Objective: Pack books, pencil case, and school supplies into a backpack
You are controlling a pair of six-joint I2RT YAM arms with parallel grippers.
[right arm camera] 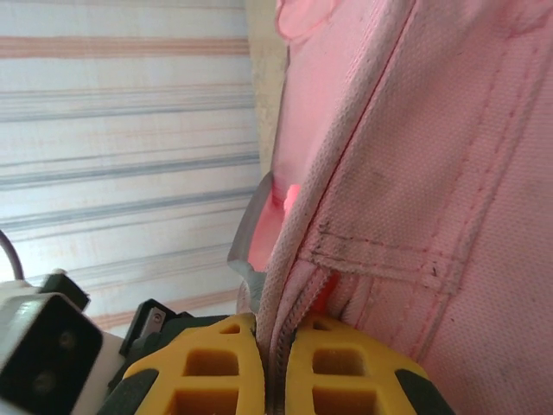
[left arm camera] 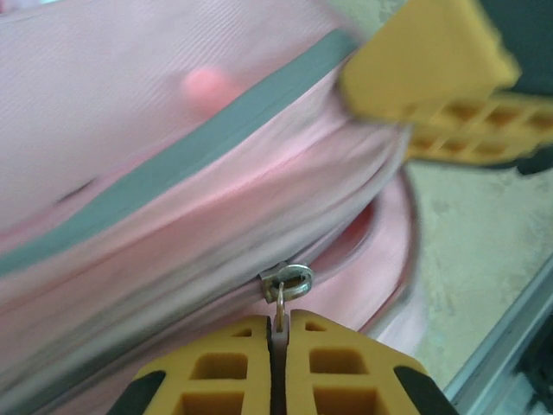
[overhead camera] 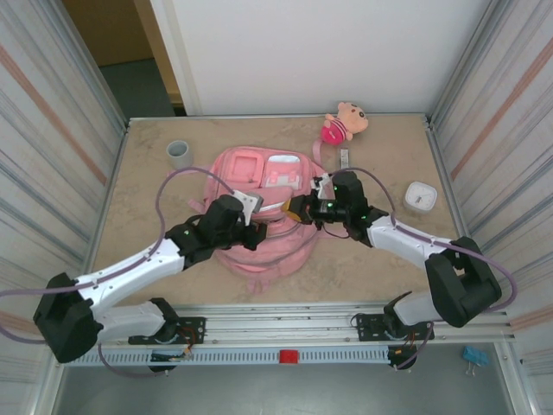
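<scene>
Two sets of fingers (left arm camera: 216, 372) on backpack (overhead camera: 268, 251)

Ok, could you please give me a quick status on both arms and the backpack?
Left jaws shut on silver metal zip pull. Right jaws shut on large pink fabric backpack edge. No obstruction visible.

layout | backpack (overhead camera: 268, 251) laid at table (overhead camera: 371, 259) centre | cup (overhead camera: 180, 153) set behind it, left | doll (overhead camera: 346, 121) set behind it, right | box (overhead camera: 421, 197) placed to its right
</scene>
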